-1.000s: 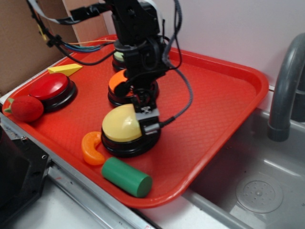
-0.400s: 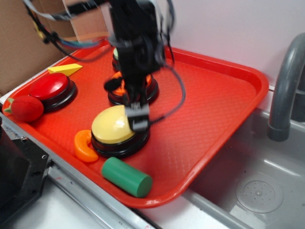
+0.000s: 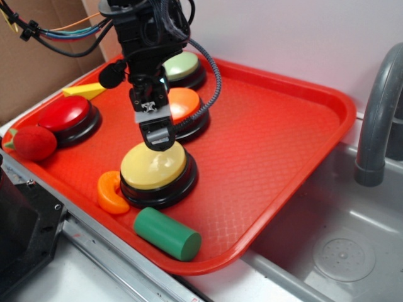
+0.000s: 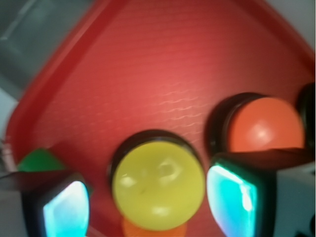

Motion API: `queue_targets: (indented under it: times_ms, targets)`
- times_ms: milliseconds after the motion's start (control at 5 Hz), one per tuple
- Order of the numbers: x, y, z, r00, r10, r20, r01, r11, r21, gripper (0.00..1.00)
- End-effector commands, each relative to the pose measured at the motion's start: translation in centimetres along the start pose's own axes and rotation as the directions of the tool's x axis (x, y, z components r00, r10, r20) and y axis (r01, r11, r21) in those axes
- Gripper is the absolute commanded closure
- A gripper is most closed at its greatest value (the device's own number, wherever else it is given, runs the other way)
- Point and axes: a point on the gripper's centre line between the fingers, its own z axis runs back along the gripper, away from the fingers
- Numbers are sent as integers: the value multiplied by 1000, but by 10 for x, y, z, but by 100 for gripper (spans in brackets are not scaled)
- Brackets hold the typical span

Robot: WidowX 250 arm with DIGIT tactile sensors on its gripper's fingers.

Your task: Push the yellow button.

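The yellow button (image 3: 154, 167), a glossy yellow dome on a black round base, sits near the front of the red tray (image 3: 283, 145). My gripper (image 3: 157, 135) hangs a little way above the dome's middle, pointing down. From the wrist, the yellow button (image 4: 158, 185) lies below and between my two fingers (image 4: 232, 195), which stand wide apart. The gripper (image 4: 148, 202) is open and holds nothing. The tips do not touch the dome.
Behind it sit an orange button (image 3: 186, 104), a pale green button (image 3: 182, 65) and a red button (image 3: 65, 114). A green cylinder (image 3: 167, 234), an orange curved piece (image 3: 110, 194), a red ball (image 3: 34, 143) and a yellow wedge (image 3: 85, 92) lie nearby. A sink (image 3: 340, 251) with a faucet (image 3: 374, 126) is at the right.
The arm rose from the button and now hangs over its middle. The yellow button and the orange piece slid slightly left.
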Motion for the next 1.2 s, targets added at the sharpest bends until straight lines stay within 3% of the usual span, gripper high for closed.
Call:
queue_targets:
  times_ms: [0, 600, 1000]
  targets:
    - [-32, -16, -28, 995, 103, 0, -103, 995, 12, 0]
    - [5, -5, -70, 999, 38, -20, -39, 998, -41, 0]
    - [10, -4, 1, 998, -23, 51, 19, 997, 78, 0]
